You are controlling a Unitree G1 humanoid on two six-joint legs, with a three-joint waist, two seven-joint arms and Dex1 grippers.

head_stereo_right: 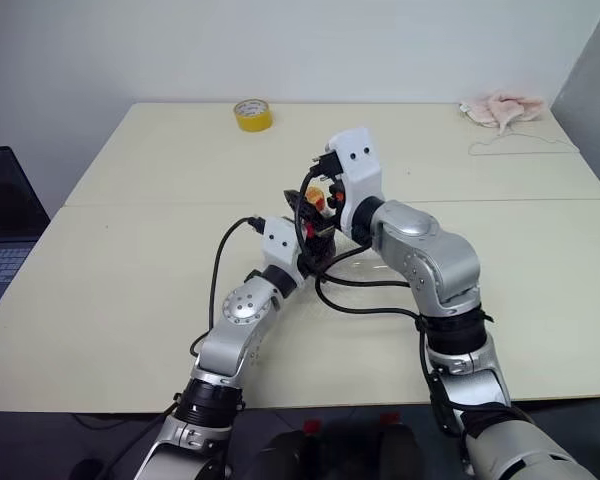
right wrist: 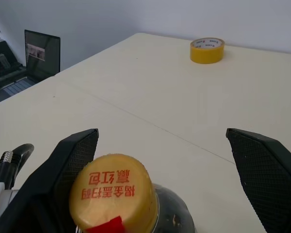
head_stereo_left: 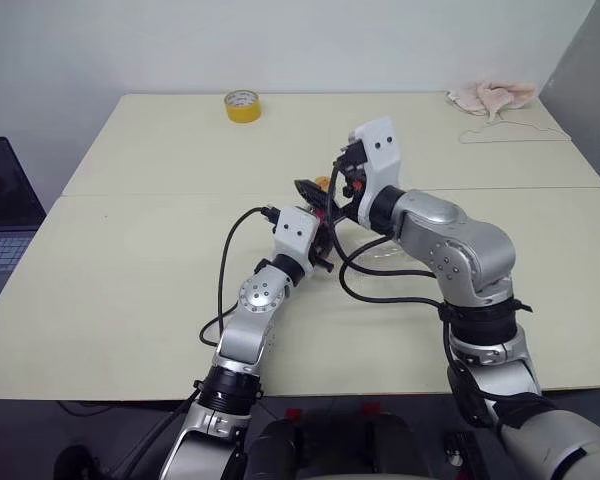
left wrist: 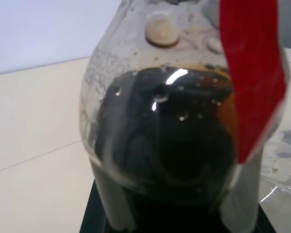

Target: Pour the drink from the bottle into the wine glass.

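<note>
Your left tool [head_stereo_left: 323, 238] is clenched on the bottle [left wrist: 184, 126], low on its body; the left wrist view looks straight into the clear belly with the drink [left wrist: 174, 160] dark inside, about half full, and the red label strip [left wrist: 254, 73] running down one side. The bottle stands upright, long axis vertical, held near the counter [head_stereo_left: 130, 290] middle in front of you.

Your right tool [right wrist: 162, 184] is released, jaws spread wide. In the right wrist view the yellow cap [right wrist: 114, 194] sits between the two fingers [right wrist: 70, 160], nearer the one on the laptop's side and not touched by either. So the cap lies just ahead of and below the right tool, and the cap is still on: judging by that, unscrewing comes before any pour. The right arm is the one placed for it; you need to centre the jaws on the cap before closing.

The wine glass [head_stereo_left: 385, 258] is hard to make out; the head views give only a faint clear shape on the counter just under the right forearm, and I can't tell its exact pose.

Further back, the yellow tape roll [head_stereo_left: 242, 105] and a laptop [right wrist: 41, 56] at the left edge.
</note>
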